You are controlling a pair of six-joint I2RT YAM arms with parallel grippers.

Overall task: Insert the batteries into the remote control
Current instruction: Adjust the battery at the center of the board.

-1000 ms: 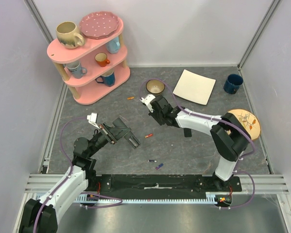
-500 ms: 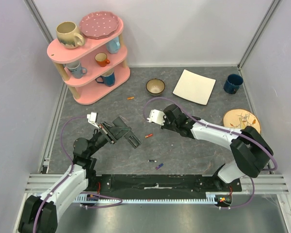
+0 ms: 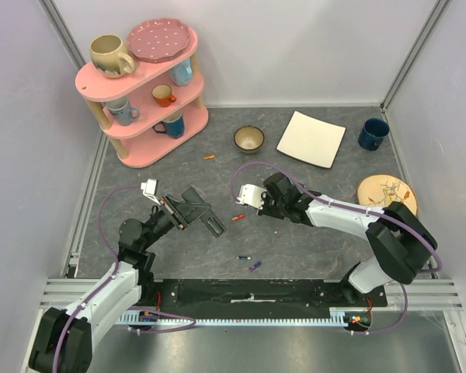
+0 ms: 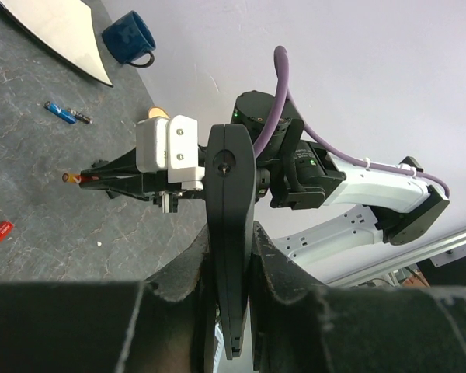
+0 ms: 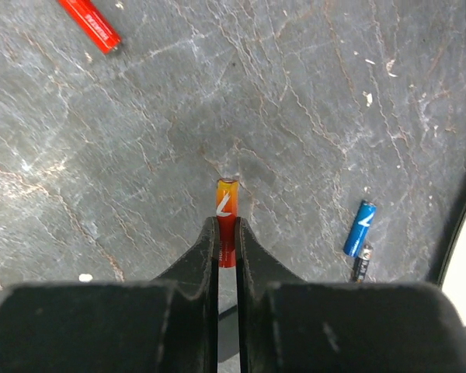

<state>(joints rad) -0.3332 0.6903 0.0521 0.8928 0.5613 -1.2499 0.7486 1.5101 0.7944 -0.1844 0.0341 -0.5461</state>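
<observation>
My left gripper [image 3: 185,208] is shut on the black remote control [image 3: 210,224] and holds it off the floor; in the left wrist view [image 4: 231,249] the remote [image 4: 227,171] stands edge-on between the jaws. My right gripper [image 3: 258,208] is shut on an orange-red battery [image 5: 227,198] and holds it just above the floor, a short way right of the remote. This held battery also shows in the left wrist view [image 4: 71,178]. A red battery [image 3: 238,217] lies between the two grippers. A blue battery [image 5: 359,228] and a dark one [image 5: 361,264] lie on the floor.
An orange battery [image 3: 209,157], a grey one [image 3: 244,257] and a purple one [image 3: 254,266] lie loose. A small bowl [image 3: 248,139], white square plate [image 3: 311,138], blue mug [image 3: 373,133], round wooden plate [image 3: 388,194] and pink shelf [image 3: 144,93] stand around.
My right gripper has swung from beside the small bowl forward and down, ending close to the remote. The left arm and the remote have hardly moved.
</observation>
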